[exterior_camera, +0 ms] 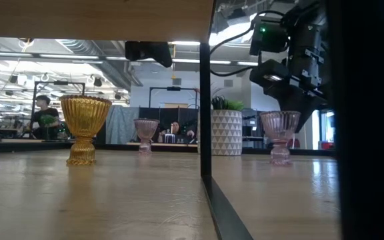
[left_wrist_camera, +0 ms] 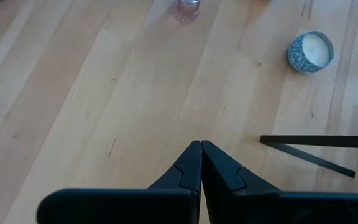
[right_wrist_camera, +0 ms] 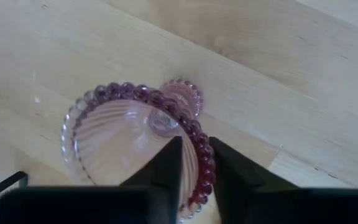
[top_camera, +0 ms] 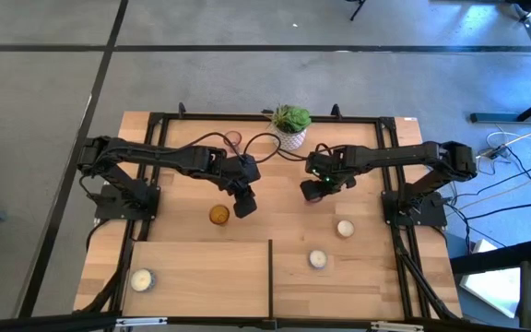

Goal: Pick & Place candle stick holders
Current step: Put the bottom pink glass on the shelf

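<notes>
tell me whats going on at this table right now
The right arm's tool is closing on the rim of a pink glass holder standing near the table's middle. The left arm's tool is shut and empty, hovering beside the amber holder. Another pink holder sits by the potted plant; three white holders rest toward the front.

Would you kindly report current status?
Right claw closing on rim of pink beaded glass holder. Left claw shut, empty, beside amber glass holder. Nothing in the way.

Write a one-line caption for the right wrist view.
Right gripper jaws closing on the beaded rim of a pink glass holder.
</notes>
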You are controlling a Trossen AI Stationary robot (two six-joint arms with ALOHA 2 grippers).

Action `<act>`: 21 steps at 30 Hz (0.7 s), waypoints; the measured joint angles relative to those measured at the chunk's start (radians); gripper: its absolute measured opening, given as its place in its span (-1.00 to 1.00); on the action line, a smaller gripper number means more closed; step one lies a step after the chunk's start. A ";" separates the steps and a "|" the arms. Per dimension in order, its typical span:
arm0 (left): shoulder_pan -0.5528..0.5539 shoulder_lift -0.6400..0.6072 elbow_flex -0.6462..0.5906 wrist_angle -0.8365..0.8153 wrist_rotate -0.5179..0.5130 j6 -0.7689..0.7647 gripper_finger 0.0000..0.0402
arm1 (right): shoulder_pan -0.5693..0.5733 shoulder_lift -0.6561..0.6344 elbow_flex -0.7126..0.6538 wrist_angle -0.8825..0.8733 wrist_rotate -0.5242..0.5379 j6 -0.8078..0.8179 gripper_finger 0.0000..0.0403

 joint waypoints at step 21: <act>0.002 -0.006 0.000 -0.096 -0.002 0.004 -0.99 | 0.007 0.000 0.286 -0.298 0.016 -0.129 -0.90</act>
